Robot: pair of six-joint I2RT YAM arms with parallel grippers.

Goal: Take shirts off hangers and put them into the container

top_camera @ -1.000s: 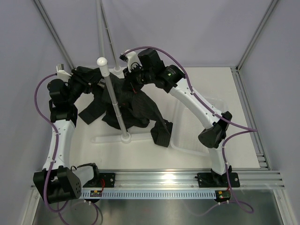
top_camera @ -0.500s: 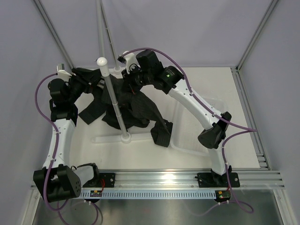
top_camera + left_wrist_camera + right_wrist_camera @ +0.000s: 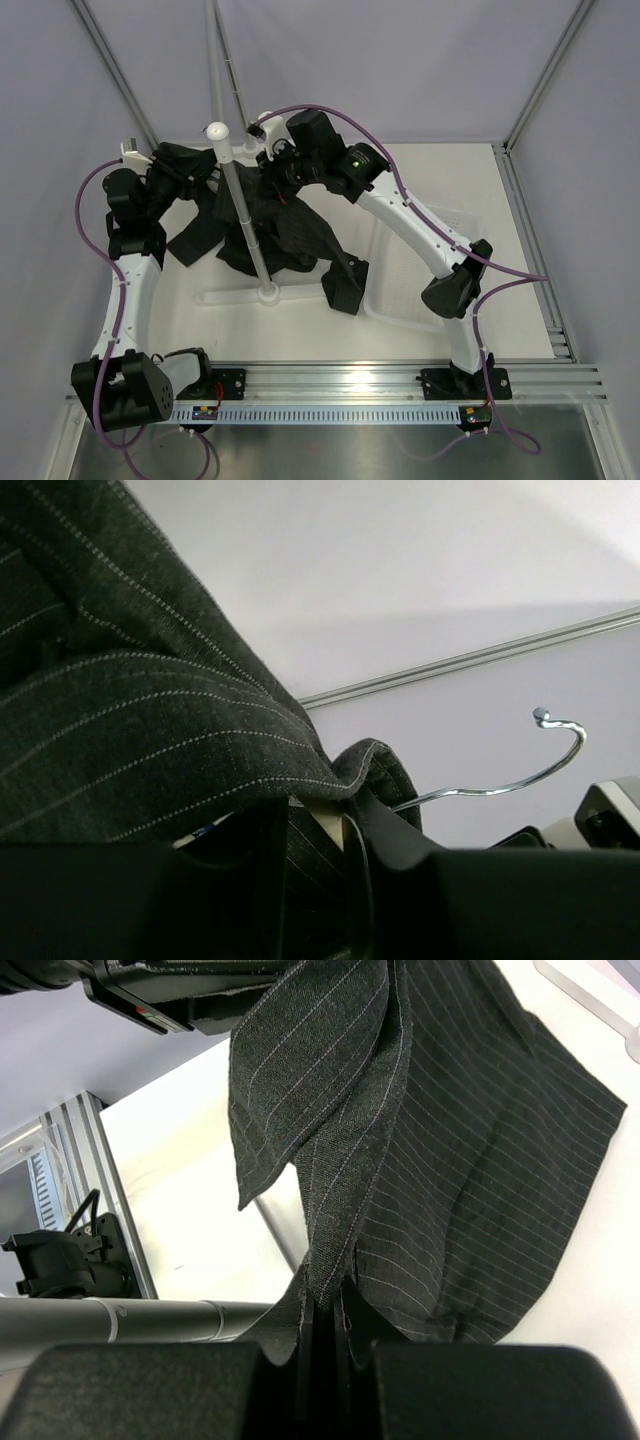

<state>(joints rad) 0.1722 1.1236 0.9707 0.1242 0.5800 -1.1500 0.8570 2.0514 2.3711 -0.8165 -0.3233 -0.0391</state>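
Note:
The black pinstriped shirt (image 3: 290, 225) hangs bunched around the rack pole and spills onto the table. In the left wrist view its cloth (image 3: 130, 730) drapes over the cream hanger (image 3: 330, 825), whose silver hook (image 3: 500, 780) pokes out to the right. My left gripper (image 3: 315, 830) (image 3: 195, 165) sits at the shirt's upper left, jaws close on either side of the cloth-covered hanger. At the collar area my right gripper (image 3: 325, 1310) (image 3: 275, 165) is shut on a fold of the shirt (image 3: 480, 1160). The clear container (image 3: 395, 312) lies on the table at the right, partly under the right arm.
The grey rack pole (image 3: 240, 200) with its white knob (image 3: 217, 131) stands between the two grippers, on a white base (image 3: 270, 292). The pole (image 3: 120, 1320) also shows low in the right wrist view. Cage posts and purple walls close in the back and sides.
My right gripper has drifted slightly left with the shirt fold in it. The left arm has hardly moved.

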